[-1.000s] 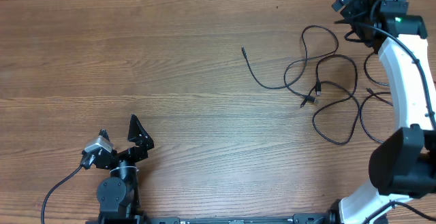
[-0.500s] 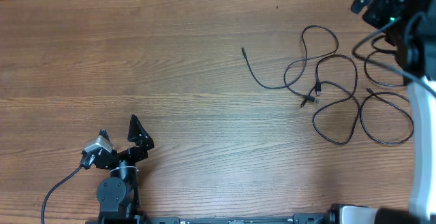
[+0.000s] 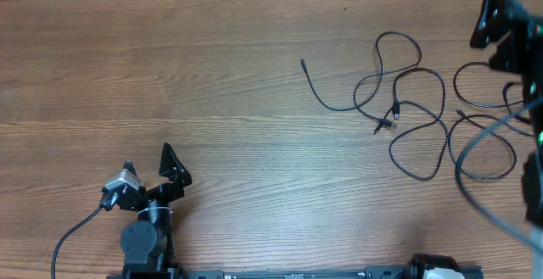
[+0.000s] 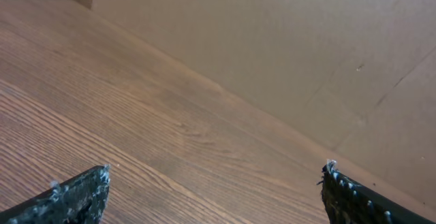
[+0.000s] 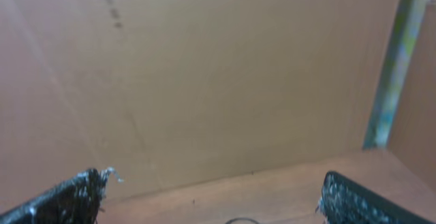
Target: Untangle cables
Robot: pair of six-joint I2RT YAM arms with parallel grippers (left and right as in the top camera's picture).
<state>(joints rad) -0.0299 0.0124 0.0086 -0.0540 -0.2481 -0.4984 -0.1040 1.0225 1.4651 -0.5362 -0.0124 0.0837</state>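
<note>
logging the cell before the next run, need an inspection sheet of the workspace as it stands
surface: wood-grain table, no spills or marks seen
job's things: thin black cables in loose crossing loops on the right; one free end runs out to the left; plug ends lie mid-bundle
clutter: nothing seen
grippers: left gripper at the near edge, fingers open, empty; right gripper at the far right, fingers open, empty, blurred from overhead
cables: thick arm lead trails from the left arm; a second lead, blurred, arcs over the rightmost loops
surroundings: plain brown wall behind the table
</note>
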